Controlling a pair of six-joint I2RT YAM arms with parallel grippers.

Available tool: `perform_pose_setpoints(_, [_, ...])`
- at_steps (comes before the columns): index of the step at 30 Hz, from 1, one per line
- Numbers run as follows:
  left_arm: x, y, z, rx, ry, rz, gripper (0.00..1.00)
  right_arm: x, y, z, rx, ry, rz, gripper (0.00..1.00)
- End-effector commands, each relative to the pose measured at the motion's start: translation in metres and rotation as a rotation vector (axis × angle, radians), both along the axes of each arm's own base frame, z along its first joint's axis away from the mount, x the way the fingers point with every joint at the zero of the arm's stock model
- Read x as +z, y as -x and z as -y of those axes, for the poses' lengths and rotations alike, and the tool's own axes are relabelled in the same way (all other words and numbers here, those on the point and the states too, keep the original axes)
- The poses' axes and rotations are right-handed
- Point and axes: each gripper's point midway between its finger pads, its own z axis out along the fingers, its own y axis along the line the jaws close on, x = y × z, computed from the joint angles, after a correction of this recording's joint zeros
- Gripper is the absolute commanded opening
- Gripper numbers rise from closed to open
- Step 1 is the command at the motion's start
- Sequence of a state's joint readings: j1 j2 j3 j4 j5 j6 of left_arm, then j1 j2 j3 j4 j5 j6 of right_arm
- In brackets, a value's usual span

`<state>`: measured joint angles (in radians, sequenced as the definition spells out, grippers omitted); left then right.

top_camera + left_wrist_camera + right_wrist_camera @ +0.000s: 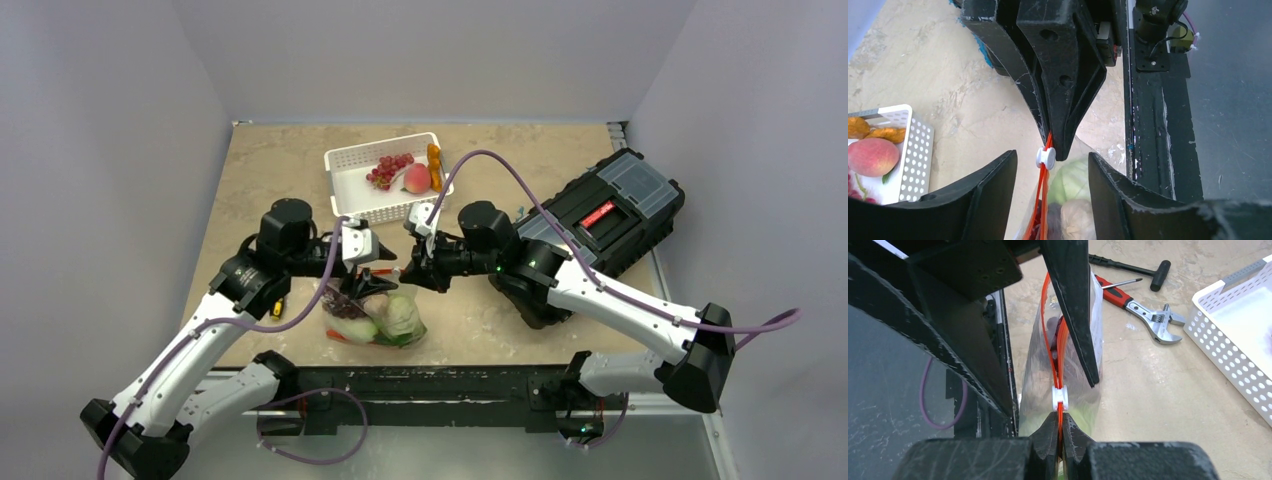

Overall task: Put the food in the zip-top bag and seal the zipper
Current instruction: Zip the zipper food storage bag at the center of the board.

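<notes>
Right tool (1060, 417) low in its own view, pinched fully closed on the zipper (1054, 365), just behind the small white tab (1061, 397). Left tool (1052, 161) facing it, jaws parted about halfway, one finger on each side of the red-orange strip, gripping nothing; contact with the plastic impossible to judge. Strip halves apart beyond the tab.

Zip-top bag (385, 318) held up at its mouth, bottom on the worktop (270, 170) near the front edge, between the two arms. Inside: light green cabbage (1070, 180), white oval piece (1078, 220), dark purple grapes (345, 308).

Peach (416, 178), red grapes (388, 170) and lumpy golden-brown food lying in the white basket (338, 180) farther back. Wrench (1158, 322) and screwdriver (1113, 290) flat on the worktop beside the bag.
</notes>
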<state>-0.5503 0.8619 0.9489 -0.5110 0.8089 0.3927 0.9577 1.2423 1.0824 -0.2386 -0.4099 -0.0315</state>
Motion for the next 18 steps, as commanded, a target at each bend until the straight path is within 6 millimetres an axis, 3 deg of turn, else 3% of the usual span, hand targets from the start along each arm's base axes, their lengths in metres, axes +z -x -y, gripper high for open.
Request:
perform_pose_setpoints(1, [0.01,0.002,0.01,-0.057,0.044,-0.031,0.49,0.037,0.002,-0.006,0.028,-0.105,0.082,0.0])
perform_pose_setpoints(13, [0.012,0.007,0.013,-0.102,0.055,-0.055,0.12,0.035,0.003,-0.009,0.021,-0.101,0.092,0.0])
perform_pose_setpoints(18, [0.011,0.005,0.013,-0.094,0.048,-0.06,0.0,0.038,-0.007,-0.005,-0.06,-0.112,0.106,0.0])
